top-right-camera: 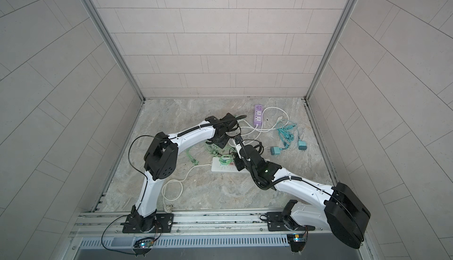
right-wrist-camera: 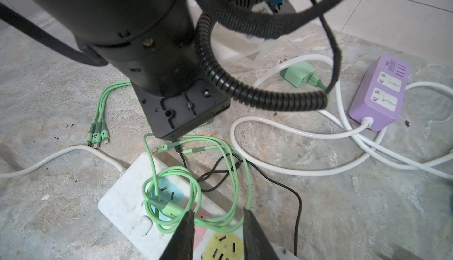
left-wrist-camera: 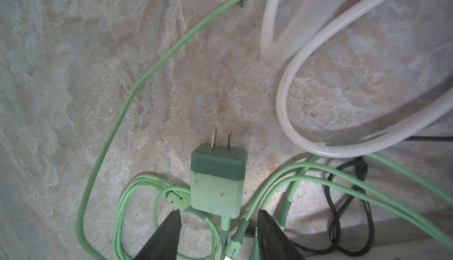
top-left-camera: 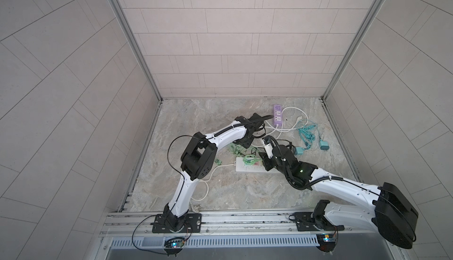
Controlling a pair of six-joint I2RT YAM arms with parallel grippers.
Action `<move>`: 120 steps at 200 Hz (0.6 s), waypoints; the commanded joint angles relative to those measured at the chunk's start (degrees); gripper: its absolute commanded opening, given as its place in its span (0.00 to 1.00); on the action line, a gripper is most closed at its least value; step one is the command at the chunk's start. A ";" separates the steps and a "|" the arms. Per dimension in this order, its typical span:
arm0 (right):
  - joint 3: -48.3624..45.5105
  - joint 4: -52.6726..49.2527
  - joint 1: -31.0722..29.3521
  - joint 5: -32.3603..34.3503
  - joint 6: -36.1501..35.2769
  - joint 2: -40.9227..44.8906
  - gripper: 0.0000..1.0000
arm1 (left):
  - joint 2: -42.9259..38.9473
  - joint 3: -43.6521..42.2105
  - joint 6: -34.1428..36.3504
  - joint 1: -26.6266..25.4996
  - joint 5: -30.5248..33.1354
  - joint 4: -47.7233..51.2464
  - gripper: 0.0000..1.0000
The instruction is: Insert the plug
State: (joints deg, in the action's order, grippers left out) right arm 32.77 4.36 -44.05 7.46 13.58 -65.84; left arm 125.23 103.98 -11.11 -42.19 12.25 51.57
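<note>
The green plug [left-wrist-camera: 217, 180] lies flat on the stone floor, its two prongs pointing away from my left gripper [left-wrist-camera: 219, 215]. That gripper is open, a fingertip on either side of the plug's cable end, touching nothing. In the right wrist view the same plug [right-wrist-camera: 297, 74] lies hidden behind the left arm's black wrist [right-wrist-camera: 183, 106]. My right gripper [right-wrist-camera: 218, 213] is open above the white power strip [right-wrist-camera: 122, 202], over its pink and yellow sockets [right-wrist-camera: 224, 246]. Green cable loops [right-wrist-camera: 171, 180] lie on the strip under the fingers. In both top views the arms hide the plug.
A purple power strip [top-left-camera: 278, 115] with a white cord [right-wrist-camera: 282, 133] lies at the back. Two teal plugs [top-left-camera: 299, 150] with tangled teal cable [top-left-camera: 306, 131] lie to the right. A thin black cable [right-wrist-camera: 297, 197] and green connector ends [right-wrist-camera: 98, 133] lie around the white strip [top-right-camera: 220, 168].
</note>
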 commanded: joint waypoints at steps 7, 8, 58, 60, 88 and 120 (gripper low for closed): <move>-0.33 -0.34 0.48 -1.23 1.01 1.16 0.34 | 3.77 5.22 0.98 1.72 -0.18 4.15 0.56; -0.34 -0.37 0.51 -1.27 1.01 1.16 0.34 | 3.87 5.33 1.04 1.79 -0.24 4.19 0.56; -0.61 -0.71 0.70 -1.23 0.92 2.33 0.34 | 8.54 10.59 0.90 2.80 -3.33 9.04 0.56; -0.65 -0.74 0.72 -1.22 0.92 2.44 0.34 | 8.59 10.51 0.91 2.84 -3.47 8.95 0.56; -0.86 -1.10 0.80 -1.31 0.84 3.82 0.34 | 10.23 11.66 1.01 2.77 -4.38 9.42 0.56; -1.05 -1.37 0.81 -1.24 0.76 4.67 0.35 | 10.98 12.44 -0.40 2.85 -5.00 11.26 0.54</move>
State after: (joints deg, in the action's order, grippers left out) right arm 32.42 3.84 -43.44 6.35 13.82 -62.26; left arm 135.59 114.96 -10.61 -39.29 7.94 59.57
